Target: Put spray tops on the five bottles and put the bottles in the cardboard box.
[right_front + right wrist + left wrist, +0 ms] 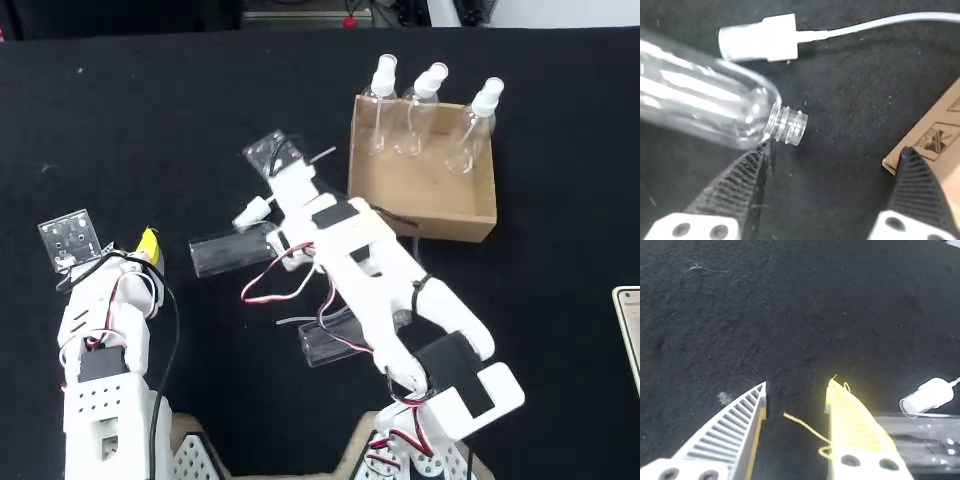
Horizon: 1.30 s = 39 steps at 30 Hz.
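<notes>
Left gripper (797, 390): low at the left of the black table (120, 100), one white finger and one yellow, jaws moderately apart, nothing between them, tips just over the cloth.

Next right: a clear open-necked bottle (228, 251) lying flat on its side, no top on it. In the left wrist view it lies just beyond the yellow finger.

Loose spray top (253, 212): on the cloth just beside that bottle's neck end, apart from it, its thin dip tube trailing off toward the box.

Right gripper (835, 150): reaches in from the bottom centre, black fingers spread wide, holding nothing. One finger sits right by the bottle's threaded neck; whether it touches, cannot tell. The other finger is near the corner of the cardboard box (470, 215).

Second uncapped bottle (322, 343): lying flat, partly under the right arm.

Cardboard box: right of centre, open side up. Three capped bottles (414, 118) stand along its far wall, white tops rising past the rim; the rightmost leans.

Far right edge: a flat pale object (628, 325), cut off, not identifiable.
</notes>
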Motion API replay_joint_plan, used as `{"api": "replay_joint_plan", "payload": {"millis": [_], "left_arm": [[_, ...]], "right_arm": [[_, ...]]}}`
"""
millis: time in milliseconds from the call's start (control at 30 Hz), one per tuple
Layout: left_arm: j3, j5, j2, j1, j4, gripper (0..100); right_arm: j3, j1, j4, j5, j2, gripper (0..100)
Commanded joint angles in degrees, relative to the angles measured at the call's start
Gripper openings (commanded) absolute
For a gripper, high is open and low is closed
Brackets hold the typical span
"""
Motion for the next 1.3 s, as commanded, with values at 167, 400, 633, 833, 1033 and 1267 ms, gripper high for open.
{"api": "replay_joint_plan", "payload": {"millis": [167, 400, 633, 833, 1033, 1267], "left_arm": [[-1.9, 0.4, -0.6, -0.3, -1.1, 19], [-1.9, 0.4, -0.6, -0.3, -1.1, 19], [-1.9, 0.4, -0.6, -0.3, -1.1, 19], [-1.9, 0.4, -0.6, -0.3, -1.1, 19], [-2.0, 0.4, -0.6, -0.5, -1.1, 19], [-1.9, 0.4, -0.6, -0.6, -1.1, 19]], "right_arm": [[-17.2, -4.5, 12.4, -25.0, -3.8, 34.3], [-20.5, -6.1, 14.0, -43.8, 0.3, 34.5], [-23.8, -5.8, 11.9, -55.5, 7.9, 34.7], [-26.9, -6.2, 11.8, -66.1, 11.6, 34.5], [-27.6, -10.9, 11.6, -66.0, 14.2, 34.3], [-28.8, -11.1, 11.7, -66.0, 17.5, 34.3]]}}
